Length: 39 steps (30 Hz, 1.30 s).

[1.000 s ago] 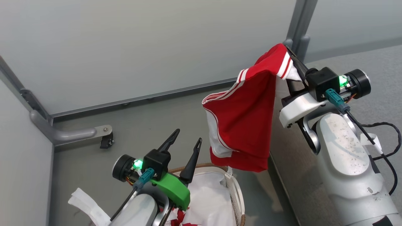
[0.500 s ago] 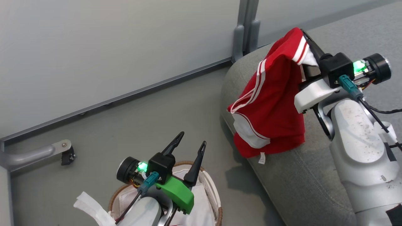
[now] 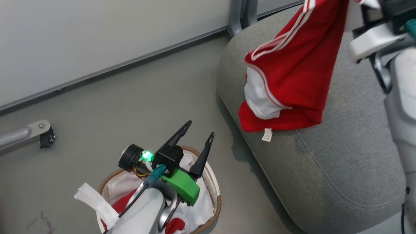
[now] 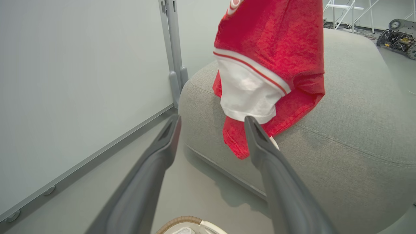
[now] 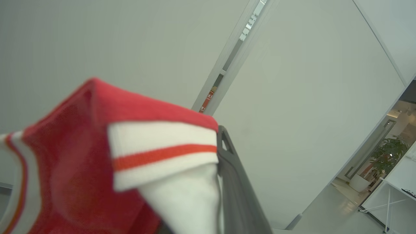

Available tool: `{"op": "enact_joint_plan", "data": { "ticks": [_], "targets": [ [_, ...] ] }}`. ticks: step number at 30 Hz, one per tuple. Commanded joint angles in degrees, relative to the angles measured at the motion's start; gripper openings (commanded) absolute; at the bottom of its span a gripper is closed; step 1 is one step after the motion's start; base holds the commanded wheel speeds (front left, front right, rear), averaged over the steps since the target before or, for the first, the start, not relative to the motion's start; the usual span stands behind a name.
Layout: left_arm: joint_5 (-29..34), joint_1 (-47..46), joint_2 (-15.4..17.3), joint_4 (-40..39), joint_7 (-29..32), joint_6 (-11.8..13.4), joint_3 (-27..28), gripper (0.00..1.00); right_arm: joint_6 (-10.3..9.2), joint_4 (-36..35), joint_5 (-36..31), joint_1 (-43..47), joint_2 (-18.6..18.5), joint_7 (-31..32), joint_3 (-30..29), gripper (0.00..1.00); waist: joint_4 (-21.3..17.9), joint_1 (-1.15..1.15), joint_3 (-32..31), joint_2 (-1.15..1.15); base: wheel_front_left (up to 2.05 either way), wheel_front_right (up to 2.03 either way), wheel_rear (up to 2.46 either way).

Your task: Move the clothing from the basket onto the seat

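A red garment (image 3: pixel 292 74) with white stripes hangs from my right gripper (image 5: pixel 201 152), which is shut on its striped cuff (image 5: pixel 162 152). It dangles over the rounded corner of the grey seat (image 3: pixel 325 169); I cannot tell whether its lower hem touches the seat. The left wrist view shows the garment (image 4: pixel 276 42) hanging in front of the seat (image 4: pixel 357 107). My left gripper (image 3: pixel 201 128) stands open and empty above the basket (image 3: pixel 218 201). A second red garment (image 3: pixel 122 203) lies in the basket's white liner, partly hidden by my left arm.
The basket stands on the grey floor, just left of the seat. A pale wall panel with a grey post (image 3: pixel 240 13) runs behind. A metal foot with a caster (image 3: pixel 42 131) sticks out at the left. Another machine (image 4: pixel 399 29) stands beyond the seat.
The head camera has swung towards the seat. My right gripper has carried the hanging garment from beside the seat to above its corner. My left gripper stays open over the basket.
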Motion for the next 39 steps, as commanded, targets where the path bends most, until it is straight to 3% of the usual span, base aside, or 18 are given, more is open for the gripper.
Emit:
{"op": "enact_joint_plan", "data": {
  "ticks": [1,7,15,25,35,36,37,38,39],
  "targets": [
    [0.8,-1.7,1.0,-0.1,-0.1,-0.3,0.3,1.00,-0.08,0.9,-0.4,-3.2,-1.8,0.1,0.0,0.00,2.6,0.00,5.4,-0.01,0.00,0.00,0.00],
    [2.1,-5.9,2.9,-1.7,-0.1,-0.3,1.6,1.00,-0.08,3.5,-1.0,-18.0,-9.4,1.4,-0.7,0.00,5.0,0.00,12.8,-0.01,0.00,0.00,0.00],
    [3.9,-10.5,3.5,-3.6,-0.1,-0.1,2.8,1.00,-0.08,9.1,-1.5,-25.2,-13.0,2.3,-7.5,0.00,7.1,0.00,20.7,-0.01,0.00,0.00,0.00],
    [5.0,-13.3,3.8,-4.4,-0.1,-0.2,2.1,1.00,-0.08,21.5,-5.8,-12.2,-8.7,0.0,-16.0,0.00,8.5,0.00,27.5,-0.01,0.00,0.00,0.00],
    [4.8,-14.0,3.6,-3.8,-0.1,-0.3,1.4,1.00,-0.08,19.0,-5.5,-2.3,-3.7,0.0,-17.3,0.01,8.2,0.00,28.1,-0.01,0.00,0.00,0.00],
    [4.7,-14.0,3.6,-3.7,-0.1,-0.3,1.4,1.00,-0.08,17.9,-5.1,-1.3,-3.4,0.0,-17.3,0.16,8.1,0.00,27.9,-0.01,0.00,0.00,0.00],
    [4.5,-14.0,3.6,-3.6,-0.1,-0.3,1.4,1.00,-0.08,16.6,-4.8,-0.2,-3.1,0.0,-17.0,0.87,7.9,0.00,27.5,-0.01,0.00,0.00,0.00],
    [4.4,-13.9,3.5,-3.5,-0.1,-0.3,1.3,1.00,-0.08,15.7,-4.3,0.6,-2.9,0.0,-16.9,1.00,7.8,0.00,27.2,-0.01,0.00,0.00,0.00],
    [4.3,-13.8,3.5,-3.3,-0.1,-0.3,1.3,1.00,-0.08,14.4,-3.9,1.5,-2.7,0.0,-16.9,1.00,7.7,0.00,26.7,-0.01,0.00,0.00,0.00]
  ]
}}
